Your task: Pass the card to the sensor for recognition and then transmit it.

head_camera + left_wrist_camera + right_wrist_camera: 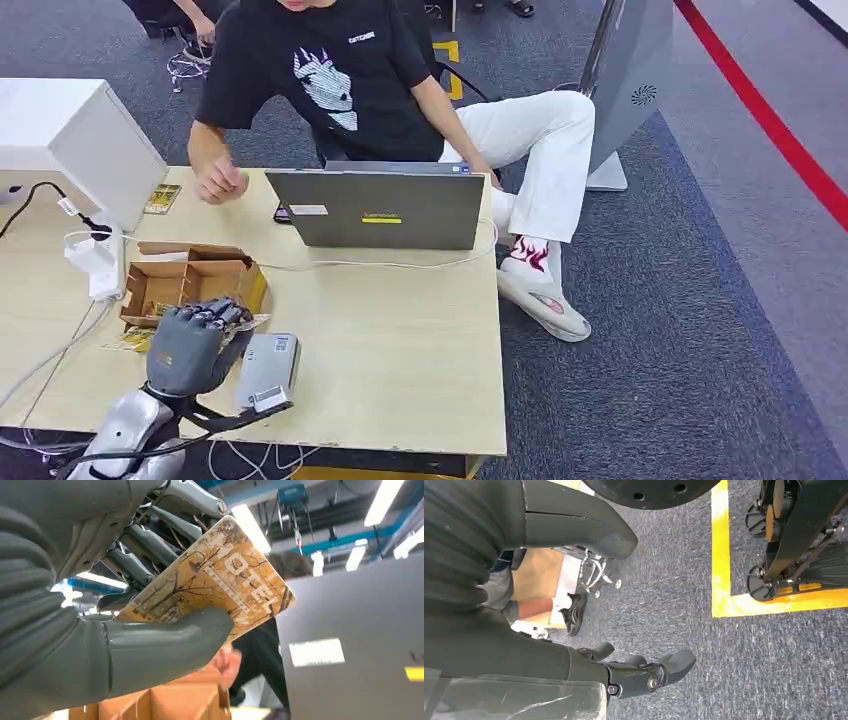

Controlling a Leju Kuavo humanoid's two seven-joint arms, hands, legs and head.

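Observation:
My left hand hovers over the near left part of the wooden table. It pinches a yellow-brown hotel card printed with trees, with the thumb on its face and the fingers behind it. A flat grey sensor box lies on the table just right of this hand, near the front edge. My right hand hangs over grey carpet with its fingers apart and nothing in them.
An open cardboard box stands just beyond my left hand. A grey laptop sits at the far side, and a seated person rests a hand on the table. Another card lies by a white box. Cables run along the left.

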